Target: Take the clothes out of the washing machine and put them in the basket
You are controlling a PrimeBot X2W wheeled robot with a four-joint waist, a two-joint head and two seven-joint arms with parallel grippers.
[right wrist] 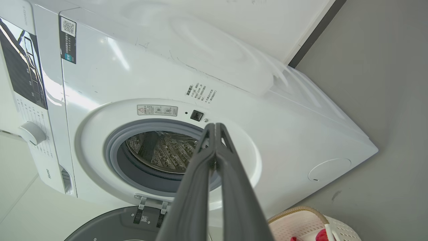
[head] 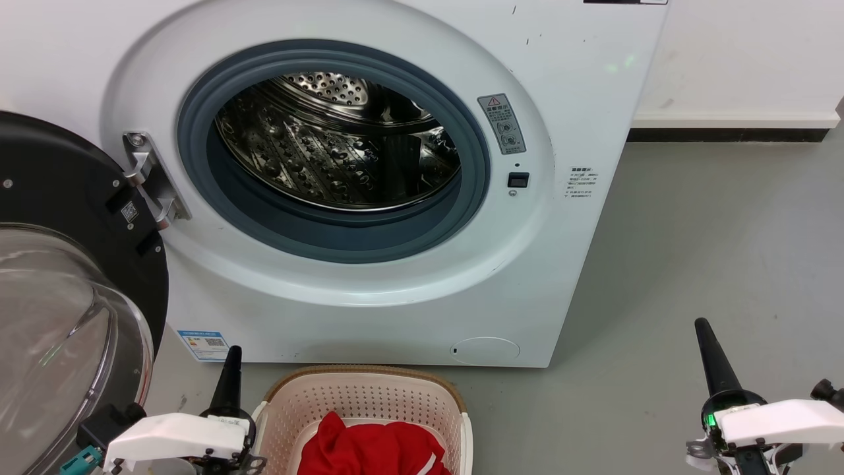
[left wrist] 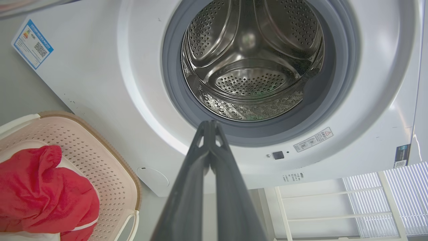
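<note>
Drum (left wrist: 250, 80) looking empty, clothes (head: 369, 452) lying in basket (head: 362, 396).
I'm seeing left gripper (head: 233, 356), nearest basket, and right gripper (head: 704, 330) both clenched, empty.

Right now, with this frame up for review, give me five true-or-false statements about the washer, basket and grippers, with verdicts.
1. The black-framed glass door of the white front-loading washing machine stands open. True.
2. The red fabric clothes lie inside the shiny perforated steel drum. False: they lie in the cream perforated plastic basket; the drum shows bare steel.
3. The left gripper is shut and empty. True.
4. The right gripper grips a garment. False: it is shut on nothing.
5. The basket stands on the grey floor before the machine. True.
</note>
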